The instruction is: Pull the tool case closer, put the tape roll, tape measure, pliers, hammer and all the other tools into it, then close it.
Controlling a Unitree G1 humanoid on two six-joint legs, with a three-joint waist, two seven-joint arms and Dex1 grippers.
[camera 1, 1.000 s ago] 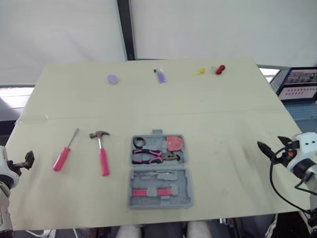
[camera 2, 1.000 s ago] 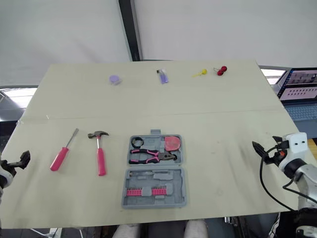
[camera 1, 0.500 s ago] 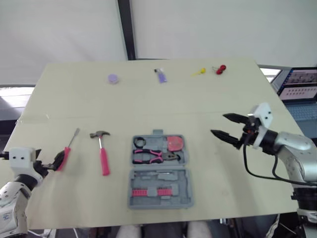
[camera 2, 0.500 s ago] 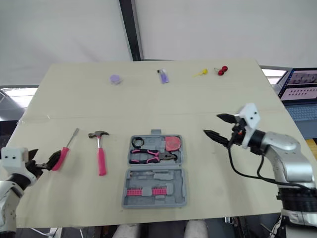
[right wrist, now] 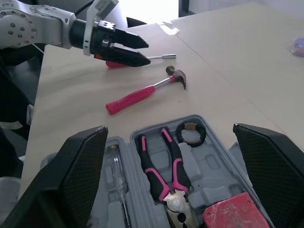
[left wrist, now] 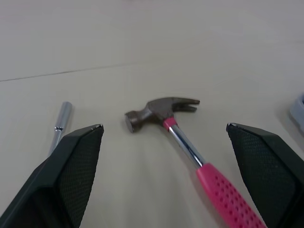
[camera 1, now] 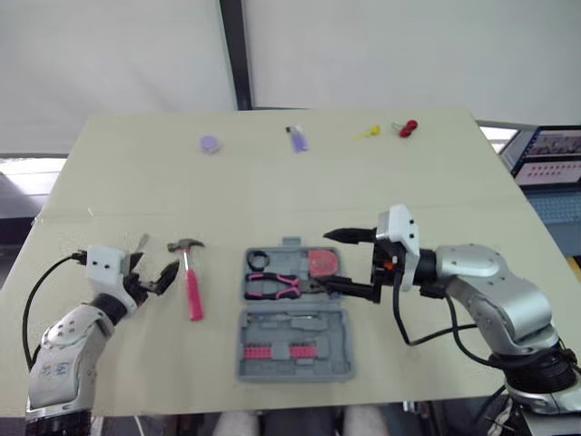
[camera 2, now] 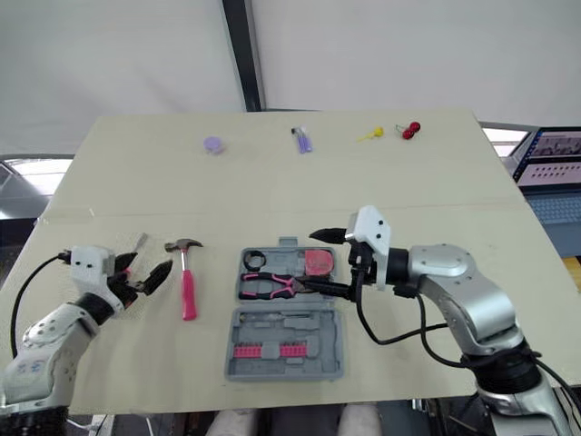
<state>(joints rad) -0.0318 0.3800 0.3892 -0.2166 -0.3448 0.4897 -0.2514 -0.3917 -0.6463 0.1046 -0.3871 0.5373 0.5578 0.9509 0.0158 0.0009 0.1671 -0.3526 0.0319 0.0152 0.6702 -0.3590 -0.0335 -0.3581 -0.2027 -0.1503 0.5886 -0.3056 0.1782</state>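
Light: bright, even, diffuse. Shadows: faint, soft-edged, beneath pink-handled steel hammer on pale beige tabletop. Glare: blown-out white patch beyond its edge.

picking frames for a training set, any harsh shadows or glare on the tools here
Left eye view: the table is evenly lit, with no glare on the tool case. Left wrist view: the hammer throws a soft shadow, and a bright streak runs along its metal shaft. Right wrist view: a blown-out white patch lies beyond the table's edge.
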